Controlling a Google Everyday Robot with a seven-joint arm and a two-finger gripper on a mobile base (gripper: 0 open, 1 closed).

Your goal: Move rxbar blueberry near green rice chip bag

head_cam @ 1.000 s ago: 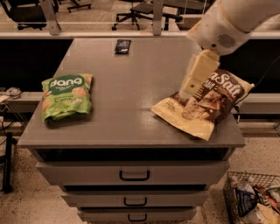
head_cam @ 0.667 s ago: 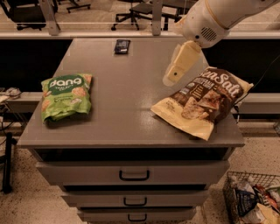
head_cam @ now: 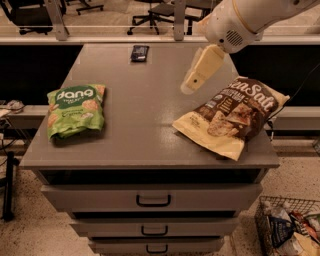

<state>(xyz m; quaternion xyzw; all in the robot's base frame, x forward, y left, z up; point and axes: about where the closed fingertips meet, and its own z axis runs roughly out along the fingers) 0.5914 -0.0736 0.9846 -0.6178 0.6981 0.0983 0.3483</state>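
A grey cabinet fills the centre of the frame, its flat surface (head_cam: 150, 125) set above three drawers (head_cam: 152, 200) fitted with dark handles, and the gripper (head_cam: 191, 86) is held over that surface, right of centre in the upper half. Speckled floor (head_cam: 45, 230) is shown along the bottom, where a wire basket (head_cam: 285, 201) stuffed with packets is placed at lower right. Across the top a pale ledge (head_cam: 100, 39) is run from side to side, with office chairs (head_cam: 159, 11) glimpsed behind it in dim, warm light.
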